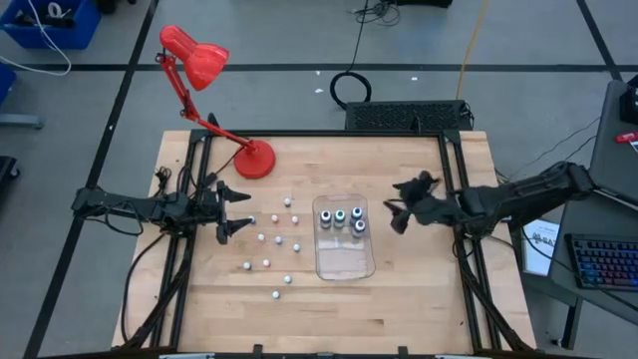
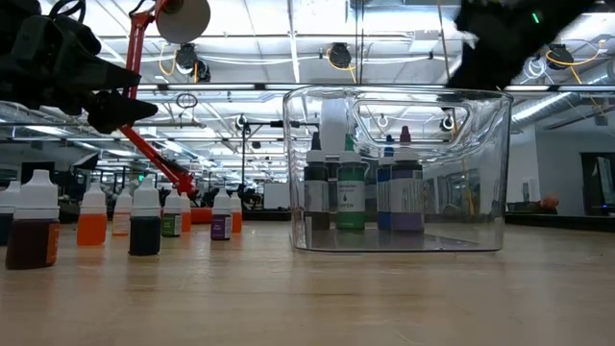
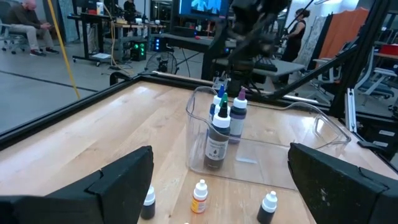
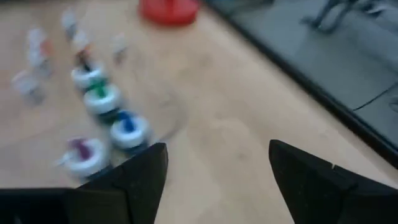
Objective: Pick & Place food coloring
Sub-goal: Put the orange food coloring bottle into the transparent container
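In the low view, a small bottle (image 2: 36,219) with dark brown liquid and a white cap is standing nearest to the camera, at the end of a loose row of other little bottles (image 2: 144,219) on the wooden desk (image 2: 317,298). From above, these tiny food coloring bottles (image 1: 269,239) are lying scattered on the desk between the left pincer (image 1: 231,212) and the clear plastic tray (image 1: 344,261). Some larger bottles (image 1: 340,219) are already standing upright together at one end of this tray; four tops are showing in the right wrist view, green, blue and purple among them (image 4: 102,99). The left pincer is hanging just beside the scattered bottles with its fingers wide apart and nothing between them; in its own wrist view the two dark fingers (image 3: 118,183) are framing the tray (image 3: 323,127) and three small bottles (image 3: 199,197) in front of it. The right pincer (image 1: 399,211) is hovering just beside the tray, on the side of the large bottles, also spread open and empty. A red desk lamp (image 1: 199,60) is standing at the far edge, apart from the work. I judge that the placing of the large bottles is finished or almost finished, and the many small ones are waiting. The next move probably is asking the right pincer to draw back from the tray to the right side of the desk, while the left pincer stays still.
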